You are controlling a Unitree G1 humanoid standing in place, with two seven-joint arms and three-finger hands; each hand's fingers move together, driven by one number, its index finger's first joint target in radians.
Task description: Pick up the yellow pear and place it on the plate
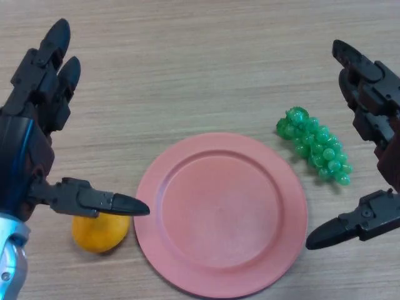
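Note:
The yellow pear lies on the wooden table just left of the pink plate, close to its rim. My left hand hovers above the pear's left side, open, with its fingers straight and pointing away and its thumb stretched over the top of the pear. The thumb hides part of the fruit. My right hand is at the right edge, open, its thumb pointing toward the plate's right rim. The plate has nothing on it.
A bunch of green grapes lies on the table right of the plate, between the plate and my right hand.

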